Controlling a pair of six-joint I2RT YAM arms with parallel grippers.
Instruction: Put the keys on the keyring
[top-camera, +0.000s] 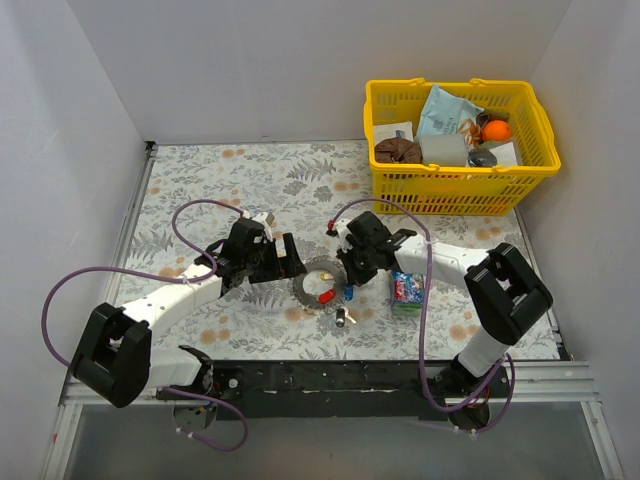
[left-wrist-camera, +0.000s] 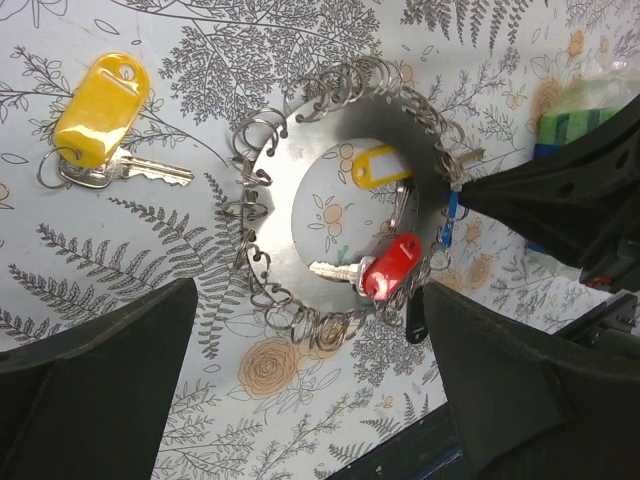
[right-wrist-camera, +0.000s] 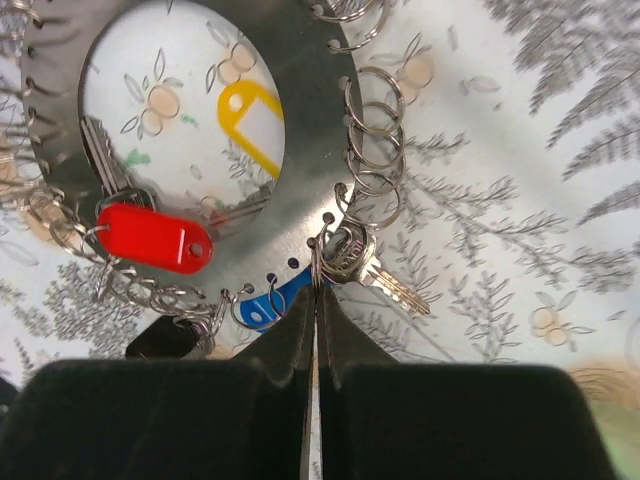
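1. The right gripper's (right-wrist-camera: 316, 300) black jaws were clenched, their tips meeting on a thin wire split ring at the keyring's (right-wrist-camera: 310, 150) rim, beside a bare steel key (right-wrist-camera: 390, 282).
2. The left gripper's (left-wrist-camera: 310, 330) jaws stood released, wide apart, either side of the keyring, a flat steel hoop fringed with wire loops, lying on the fern-printed surface (left-wrist-camera: 100, 260).
3. Glossy plastic heads hung there: red key (right-wrist-camera: 155, 238), blue key (right-wrist-camera: 275, 300), black key (left-wrist-camera: 415, 320).
4. Only the left wrist view showed a yellow-headed key (left-wrist-camera: 100, 110) lying loose, well apart; only the overhead view showed the yellow mesh basket (top-camera: 460, 185).
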